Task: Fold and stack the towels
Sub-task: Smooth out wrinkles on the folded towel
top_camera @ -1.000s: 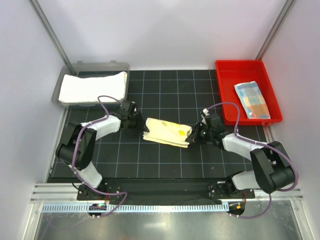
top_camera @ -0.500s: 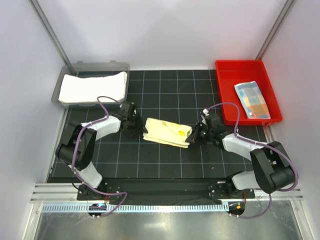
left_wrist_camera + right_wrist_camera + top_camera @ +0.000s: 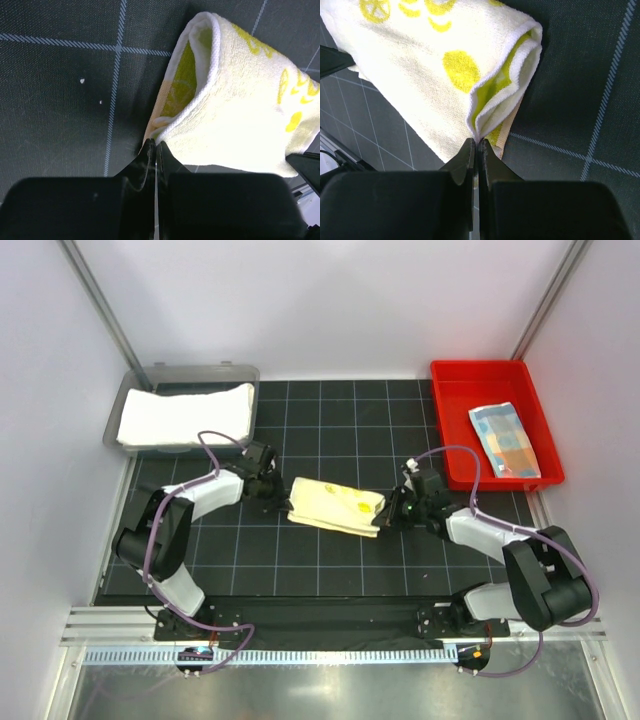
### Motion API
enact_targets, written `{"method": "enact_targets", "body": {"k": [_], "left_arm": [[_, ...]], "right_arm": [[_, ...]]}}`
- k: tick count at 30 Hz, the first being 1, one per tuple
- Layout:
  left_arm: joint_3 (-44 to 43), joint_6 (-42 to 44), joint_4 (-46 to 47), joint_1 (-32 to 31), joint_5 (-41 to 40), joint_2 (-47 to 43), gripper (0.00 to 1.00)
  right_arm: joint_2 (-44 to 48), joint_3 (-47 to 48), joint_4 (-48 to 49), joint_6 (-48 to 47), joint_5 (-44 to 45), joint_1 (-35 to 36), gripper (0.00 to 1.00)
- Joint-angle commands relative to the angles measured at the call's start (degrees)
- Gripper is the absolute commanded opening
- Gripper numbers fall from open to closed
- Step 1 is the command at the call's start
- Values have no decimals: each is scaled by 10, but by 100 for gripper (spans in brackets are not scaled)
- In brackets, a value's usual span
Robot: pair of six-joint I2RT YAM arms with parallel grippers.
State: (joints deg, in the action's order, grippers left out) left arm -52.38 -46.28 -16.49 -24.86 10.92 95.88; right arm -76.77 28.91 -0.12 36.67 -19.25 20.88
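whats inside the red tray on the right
One folded light-blue towel with orange patches lies in the red tray; the rest of its floor is bare. Anything under the towel is hidden.

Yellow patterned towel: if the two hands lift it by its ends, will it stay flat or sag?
Likely floppy: the yellow towel is soft terry, and its folded layers curl open at both ends. It would probably sag in the middle, since the left hand and right hand pinch only thin edges. It is thin cloth, so probably light.

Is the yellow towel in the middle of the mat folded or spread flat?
Folded. The yellow towel shows doubled layers with a rounded fold at each end in both wrist views.
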Motion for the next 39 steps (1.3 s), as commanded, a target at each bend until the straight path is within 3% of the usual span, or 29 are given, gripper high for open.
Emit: {"method": "enact_targets", "body": {"k": [1,19,23,25,28,29,32,35,39], "left_arm": [[-42,12,-42,-2,-5,-9,0],[-2,30,-71,-2,57,-28,0],[3,32,-72,-2,78,-31,0],[-1,38,-76,-3,85,-32,0],[-2,44,-94,-2,84,-38,11],[-2,45,-102,-3,83,-44,23],[-12,51,-121,-3,79,-82,33],[-25,58,-130,-4,67,-90,42],[-19,55,-116,-5,75,-60,44]], "right_arm": [[20,12,-21,-12,2,-1,1],[49,-23,-2,17,-8,-1,5],[53,-37,-2,23,-15,-1,13],[58,-39,-2,22,-10,-1,24],[76,-30,-37,16,12,-1,36],[81,-25,-51,12,17,-2,38],[116,11,-126,4,44,-3,44],[134,33,-146,9,47,-3,43],[117,57,-124,17,23,-3,32]]}}
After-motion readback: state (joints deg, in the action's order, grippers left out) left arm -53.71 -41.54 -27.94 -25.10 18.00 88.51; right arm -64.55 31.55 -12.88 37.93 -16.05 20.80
